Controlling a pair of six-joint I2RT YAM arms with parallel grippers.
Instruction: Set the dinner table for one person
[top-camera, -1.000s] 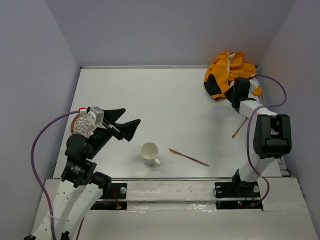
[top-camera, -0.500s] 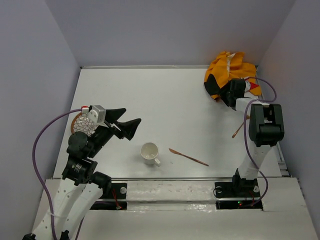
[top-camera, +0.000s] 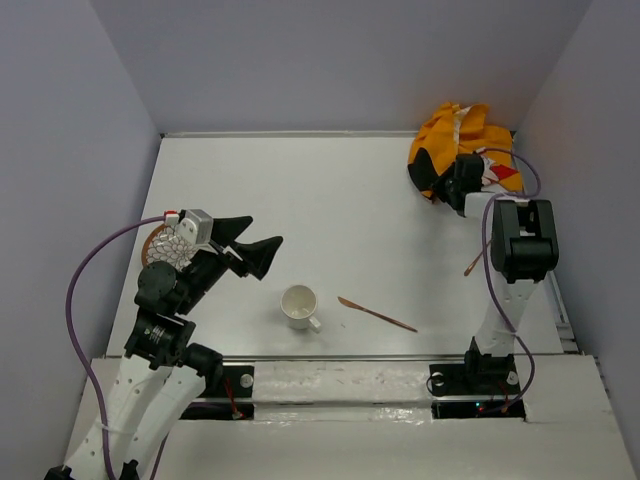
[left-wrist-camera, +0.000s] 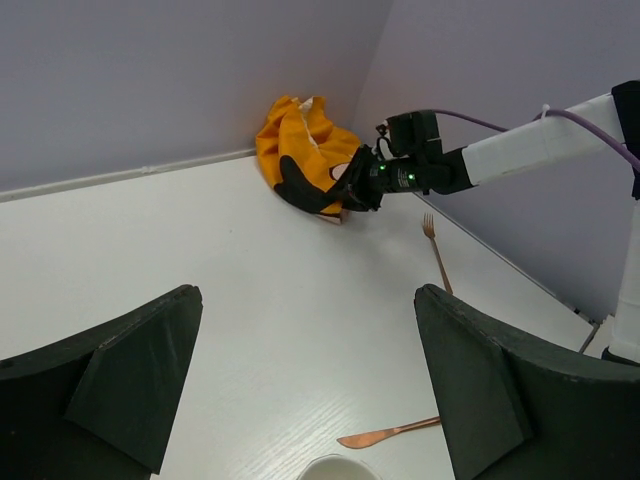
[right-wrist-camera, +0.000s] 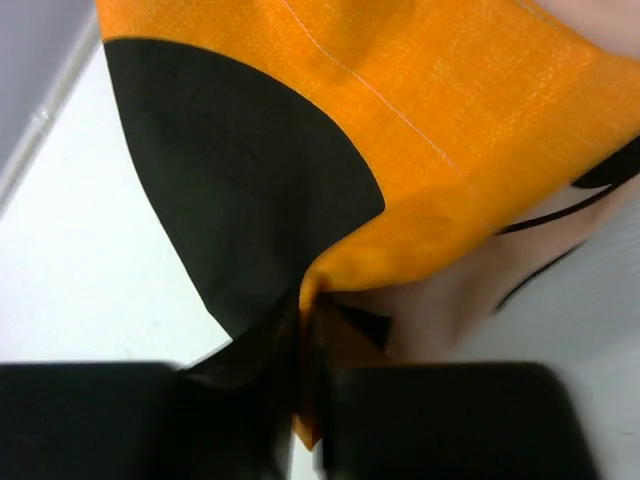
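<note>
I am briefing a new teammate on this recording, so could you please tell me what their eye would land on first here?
The crumpled orange cloth in the far right corner stands out most, with the right gripper pinching a fold at its near edge. Next come the left gripper, wide open above the left side of the white dinner table, and the white mug with a copper-coloured knife beside it near the front.
</note>
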